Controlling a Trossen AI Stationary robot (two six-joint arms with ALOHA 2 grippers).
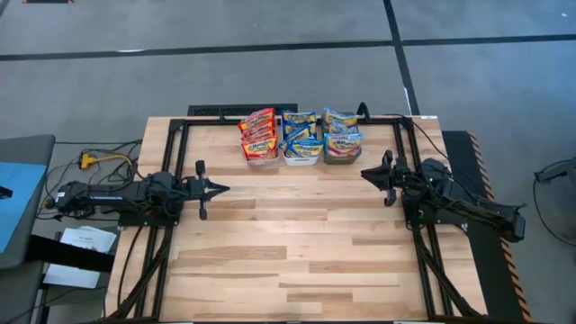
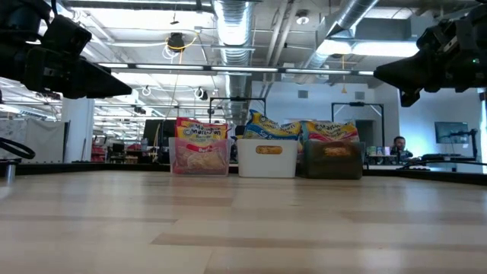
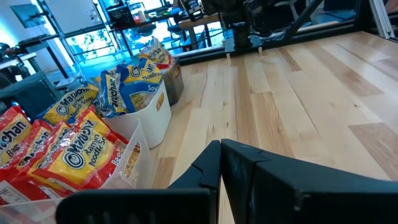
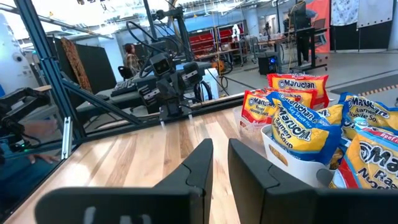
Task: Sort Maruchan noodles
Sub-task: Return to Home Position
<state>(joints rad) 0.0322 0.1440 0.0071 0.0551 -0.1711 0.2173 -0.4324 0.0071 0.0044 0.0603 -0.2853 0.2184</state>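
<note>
The Maruchan noodles stand upright in three bins in a row at the table's far middle. Red packets [image 1: 258,133] fill the clear bin [image 2: 199,160]. Blue packets [image 1: 300,130] sit in the white bin [image 2: 266,160]. Blue-and-orange packets [image 1: 342,130] sit in the dark grey bin [image 2: 333,161]. My left gripper [image 1: 223,189] hangs level at the table's left, pointing right, shut and holding nothing [image 3: 221,144]. My right gripper [image 1: 364,173] hangs level at the table's right, near the dark grey bin. Its fingers [image 4: 221,144] stand a narrow gap apart with nothing between them.
Black frame rails [image 1: 171,144] run along the table's left, right and far sides. Bare wooden tabletop [image 1: 297,243] spreads between the arms and toward the near edge. A person [image 2: 399,144] sits far off in the room behind.
</note>
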